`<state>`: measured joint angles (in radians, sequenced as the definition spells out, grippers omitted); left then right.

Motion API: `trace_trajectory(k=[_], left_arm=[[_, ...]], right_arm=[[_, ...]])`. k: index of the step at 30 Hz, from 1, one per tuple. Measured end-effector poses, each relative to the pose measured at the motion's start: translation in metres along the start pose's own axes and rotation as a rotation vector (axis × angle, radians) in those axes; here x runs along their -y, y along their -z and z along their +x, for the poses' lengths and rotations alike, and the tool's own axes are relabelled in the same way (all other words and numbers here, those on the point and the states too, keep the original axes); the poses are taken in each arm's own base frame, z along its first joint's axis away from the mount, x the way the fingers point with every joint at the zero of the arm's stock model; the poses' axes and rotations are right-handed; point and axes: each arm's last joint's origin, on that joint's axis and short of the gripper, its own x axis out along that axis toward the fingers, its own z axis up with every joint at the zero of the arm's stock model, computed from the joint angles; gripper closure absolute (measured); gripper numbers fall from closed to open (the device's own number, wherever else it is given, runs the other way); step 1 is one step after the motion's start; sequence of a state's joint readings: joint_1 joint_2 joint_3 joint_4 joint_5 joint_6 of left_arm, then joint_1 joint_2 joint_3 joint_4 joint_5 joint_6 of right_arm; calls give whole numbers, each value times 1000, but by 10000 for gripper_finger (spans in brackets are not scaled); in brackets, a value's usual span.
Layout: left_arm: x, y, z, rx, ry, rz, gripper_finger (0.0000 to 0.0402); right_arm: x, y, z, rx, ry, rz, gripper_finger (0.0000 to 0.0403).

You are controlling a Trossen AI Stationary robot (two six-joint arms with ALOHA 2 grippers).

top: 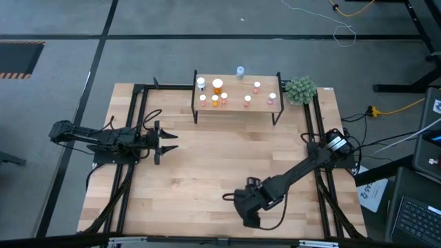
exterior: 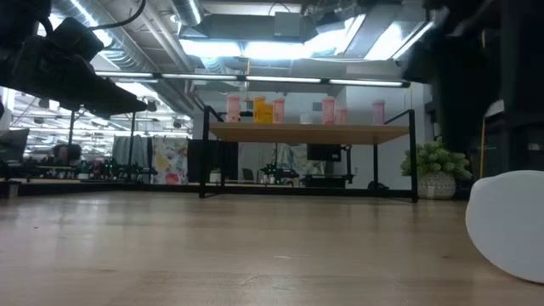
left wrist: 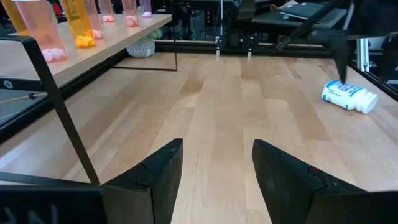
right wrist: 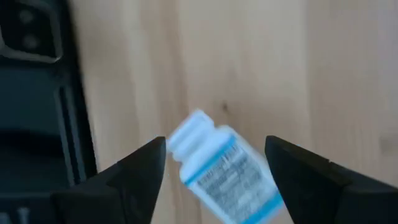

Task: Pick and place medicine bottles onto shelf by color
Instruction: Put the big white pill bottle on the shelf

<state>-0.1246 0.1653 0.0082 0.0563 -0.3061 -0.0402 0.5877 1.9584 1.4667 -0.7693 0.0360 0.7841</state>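
Note:
A white bottle with a blue label and white cap [right wrist: 227, 168] lies on its side on the tabletop near the front edge; it also shows in the left wrist view [left wrist: 349, 96]. My right gripper [right wrist: 216, 144] is open and hovers above it, one finger on either side, hiding it in the high view [top: 242, 207]. The shelf [top: 238, 103] stands at the table's far edge and carries several orange and pink bottles [top: 218, 87]. My left gripper [top: 169, 141] is open and empty at the table's left, pointing right.
A small potted plant [top: 300, 89] stands at the shelf's right end. A bluish bottle [top: 240, 70] stands at the shelf's far edge. Black frame rails [top: 134, 124] run along the table's left and right sides. Bare wood [top: 227, 158] lies between the arms.

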Motion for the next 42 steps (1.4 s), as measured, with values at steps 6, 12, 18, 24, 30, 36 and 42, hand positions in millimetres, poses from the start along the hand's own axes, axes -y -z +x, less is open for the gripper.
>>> trace_trajectory(k=[6, 12, 18, 24, 30, 36, 42], left_arm=[[0, 0, 0, 0, 0, 0, 212], [0, 0, 0, 0, 0, 0, 212], [0, 0, 0, 0, 0, 0, 212], [0, 0, 0, 0, 0, -1, 212], [0, 0, 0, 0, 0, 0, 212], [0, 0, 0, 0, 0, 0, 212], [0, 0, 0, 0, 0, 0, 212]], right_arm=[[-10, -2, 19, 38, -41, -421, 126], [-12, 1, 24, 20, -52, -598, 126], [-12, 1, 26, 18, -49, -602, 126], [-11, 3, 40, -17, -49, -654, 126], [-10, 5, 54, -52, -44, -659, 126], [-10, 5, 54, -52, -44, -649, 126], [-11, 4, 52, -49, -45, -621, 146]])
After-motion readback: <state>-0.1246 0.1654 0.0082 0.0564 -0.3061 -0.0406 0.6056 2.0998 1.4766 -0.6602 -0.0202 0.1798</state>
